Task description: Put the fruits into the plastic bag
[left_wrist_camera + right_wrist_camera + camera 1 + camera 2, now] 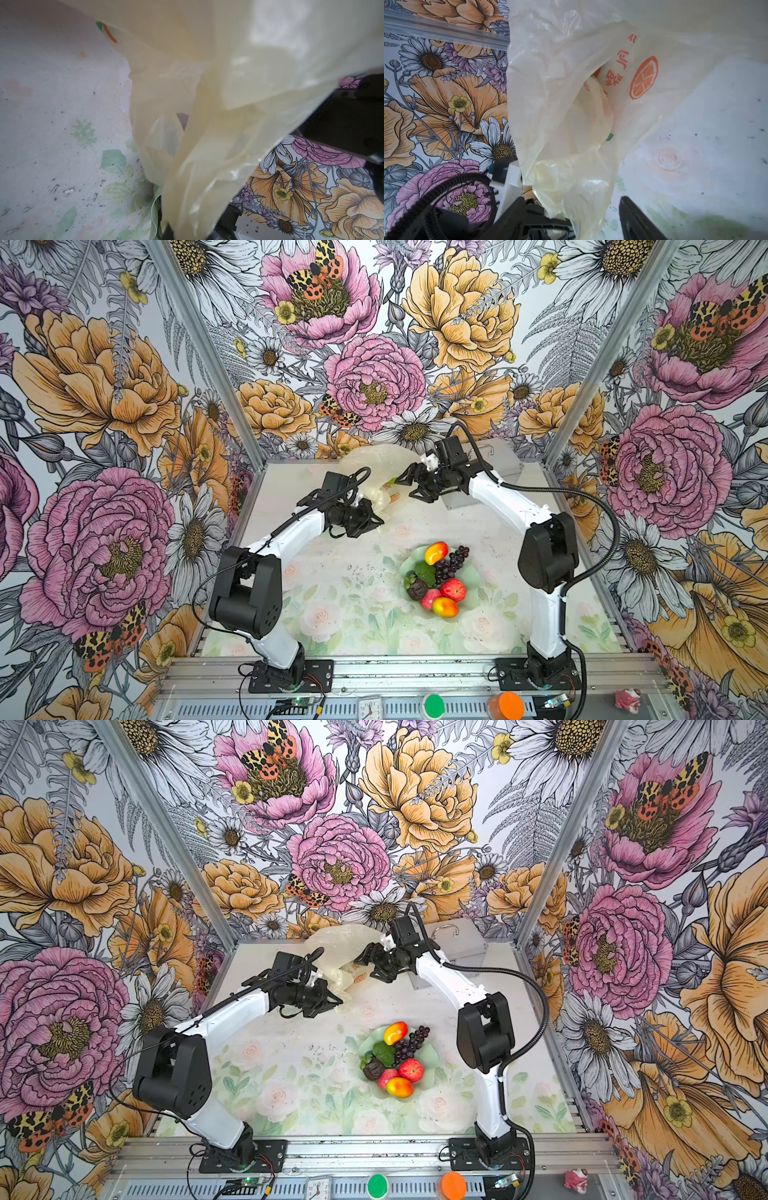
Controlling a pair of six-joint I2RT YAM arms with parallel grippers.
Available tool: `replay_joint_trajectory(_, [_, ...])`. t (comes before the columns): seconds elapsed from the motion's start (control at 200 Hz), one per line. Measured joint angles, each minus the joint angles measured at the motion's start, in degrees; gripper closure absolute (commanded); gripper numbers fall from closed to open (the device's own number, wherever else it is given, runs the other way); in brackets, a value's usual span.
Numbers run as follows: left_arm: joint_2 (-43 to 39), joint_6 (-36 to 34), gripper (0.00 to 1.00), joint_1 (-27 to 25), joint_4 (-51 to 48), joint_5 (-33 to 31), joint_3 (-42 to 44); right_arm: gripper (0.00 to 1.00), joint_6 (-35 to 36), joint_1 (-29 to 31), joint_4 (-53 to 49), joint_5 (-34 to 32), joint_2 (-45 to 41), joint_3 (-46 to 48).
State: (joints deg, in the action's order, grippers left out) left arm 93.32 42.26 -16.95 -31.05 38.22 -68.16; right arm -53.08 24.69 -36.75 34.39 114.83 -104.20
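The plastic bag (376, 464) stands bunched up on the counter (332, 597), well beyond the dish (471, 585). The left gripper (376, 524), at the side of the bag nearer the dish, is pinched together on a fold of the thin film. The right gripper (408, 488), a little farther from the dish, has its jaws apart with a loose edge of the bag hanging between them. The fruits (452, 589) sit piled in the dish.
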Motion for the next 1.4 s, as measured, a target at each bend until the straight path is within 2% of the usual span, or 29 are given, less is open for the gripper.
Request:
replay_joint_trajectory(0.245, [-2.7, 0.0, 1.0, 0.3, 0.0, 0.0, 1.4, 0.27, 6.1, -0.5, -4.8, 0.0, -9.1, 8.2])
replay_joint_trajectory(0.56, [-3.0, 0.0, 1.0, 0.4, 0.0, -0.2, 2.3, 0.26, 14.9, -0.7, -14.6, -1.8, -14.2, 10.1])
replay_joint_trajectory(0.725, [-3.5, 0.0, 1.0, 0.4, 0.1, -0.3, 2.7, 0.24, 18.6, -0.3, -22.8, -5.7, -14.3, 9.1])
replay_joint_trajectory(0.84, [-3.6, 0.0, 1.0, 0.4, 0.0, -0.3, 3.1, 0.21, 21.7, 1.0, -30.6, -10.3, -13.5, 4.8])
replay_joint_trajectory(1.015, [-3.8, -0.2, 1.0, 0.8, 0.1, -0.2, 3.7, 0.1, 25.2, 4.9, -40.0, -17.6, -11.3, -1.0])
replay_joint_trajectory(1.07, [-4.4, -0.2, 1.0, 1.3, 0.0, -0.2, 4.4, 0.01, 25.8, 5.9, -42.1, -19.4, -10.6, -1.8])
replay_joint_trajectory(1.4, [-5.4, -0.8, 1.0, 2.5, 0.0, -0.2, 5.2, 0.01, 26.3, 8.2, -49.9, -25.3, -7.6, -2.3])
